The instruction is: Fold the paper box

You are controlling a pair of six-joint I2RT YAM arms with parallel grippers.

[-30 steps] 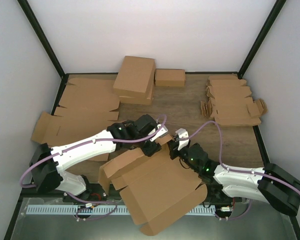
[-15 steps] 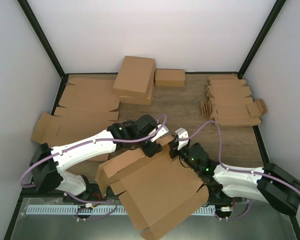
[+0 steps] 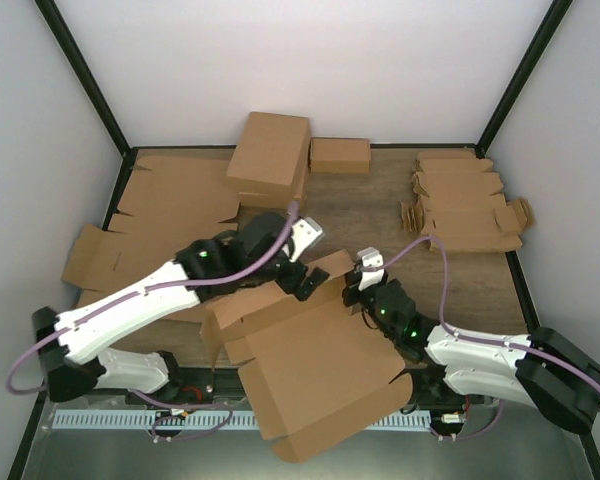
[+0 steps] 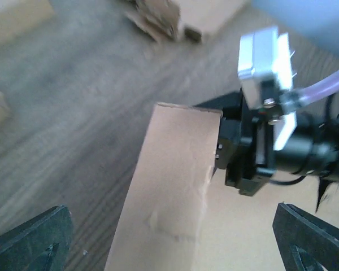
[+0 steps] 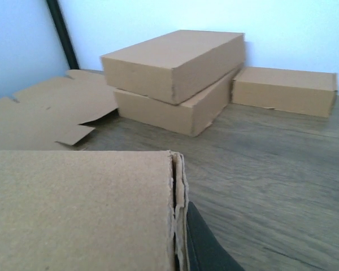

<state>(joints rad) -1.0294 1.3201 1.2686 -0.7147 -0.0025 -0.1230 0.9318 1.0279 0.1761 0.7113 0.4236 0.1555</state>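
The right pincer (image 3: 352,294) pinches the paper box (image 3: 320,370) by its raised flap to hold it up, while the left pincer (image 3: 306,286) hangs wide open just above.

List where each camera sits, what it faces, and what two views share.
Top external: above and behind the bases, looking down at the paper box, both arms visible.
Left wrist: above the box's raised flap, looking down; its own fingers at the lower corners.
Right wrist: low, facing the stacked boxes; one dark finger shows.
Shared: left wrist and top both show the right gripper at the flap.
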